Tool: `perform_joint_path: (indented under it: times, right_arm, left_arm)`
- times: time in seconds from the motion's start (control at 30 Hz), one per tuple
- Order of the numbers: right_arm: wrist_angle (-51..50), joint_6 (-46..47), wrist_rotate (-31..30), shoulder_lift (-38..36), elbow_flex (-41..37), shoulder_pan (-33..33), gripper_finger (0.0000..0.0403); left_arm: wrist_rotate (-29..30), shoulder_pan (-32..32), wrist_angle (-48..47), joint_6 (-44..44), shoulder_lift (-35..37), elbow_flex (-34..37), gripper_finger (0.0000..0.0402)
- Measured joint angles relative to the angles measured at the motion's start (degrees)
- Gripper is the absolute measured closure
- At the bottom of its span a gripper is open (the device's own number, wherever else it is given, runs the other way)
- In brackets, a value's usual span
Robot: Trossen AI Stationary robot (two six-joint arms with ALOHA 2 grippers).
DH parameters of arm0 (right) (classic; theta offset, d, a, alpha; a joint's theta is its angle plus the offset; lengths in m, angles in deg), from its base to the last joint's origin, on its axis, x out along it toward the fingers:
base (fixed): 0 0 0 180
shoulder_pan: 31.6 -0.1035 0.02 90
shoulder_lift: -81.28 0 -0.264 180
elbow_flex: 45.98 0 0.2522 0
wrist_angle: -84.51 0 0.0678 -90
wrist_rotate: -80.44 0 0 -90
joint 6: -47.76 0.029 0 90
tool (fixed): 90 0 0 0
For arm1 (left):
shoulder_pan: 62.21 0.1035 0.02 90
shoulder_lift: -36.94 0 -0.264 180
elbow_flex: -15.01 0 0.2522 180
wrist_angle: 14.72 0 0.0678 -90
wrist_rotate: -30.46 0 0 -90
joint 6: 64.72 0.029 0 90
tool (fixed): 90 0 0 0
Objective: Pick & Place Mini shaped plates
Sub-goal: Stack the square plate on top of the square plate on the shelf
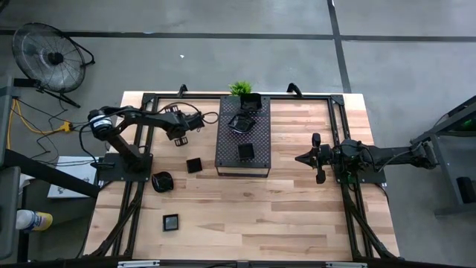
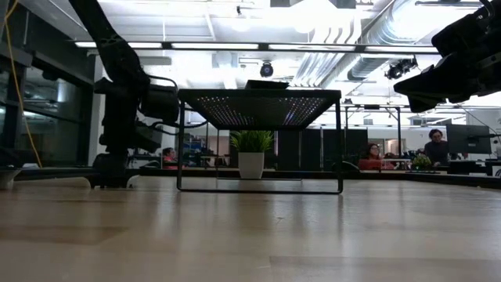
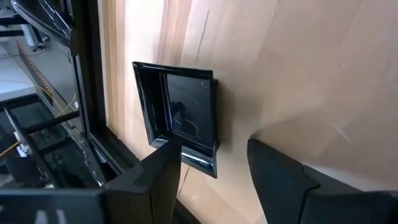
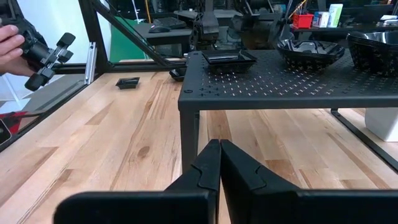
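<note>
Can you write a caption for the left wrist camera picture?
Open left gripper hovering over a glossy black square mini plate on the light wooden table.

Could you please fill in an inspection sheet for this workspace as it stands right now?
Surface: wooden table, mostly bare planks across the near half.
Job's things: three mini shaped plates on the perforated tray; three more on the wood left of it, including a square plate just ahead of the left gripper.
Clutter: small green plant at the tray's far end.
Grippers: left gripper open, over the table left of the tray; right gripper shut, empty, right of the tray.
Cables: yellow cable on the floor.
Surroundings: fan; people at desks behind.
</note>
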Motion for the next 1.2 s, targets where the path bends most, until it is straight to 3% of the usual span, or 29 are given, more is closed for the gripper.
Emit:
perform_joint_path:
  times: [0.67, 1.2]
  right_arm:
    - [0.00, -0.01, 0.00, -0.01, 0.00, 0.01, 0.0398]
    - [0.00, -0.02, 0.00, 0.00, 0.00, 0.01, 0.0394]
  left_arm:
    - [-2.57, 3.43, 1.15, 1.48, -0.16, -0.13, 0.0222]
    - [-6.54, 4.50, 0.91, 1.46, -0.16, -0.07, 0.0334]
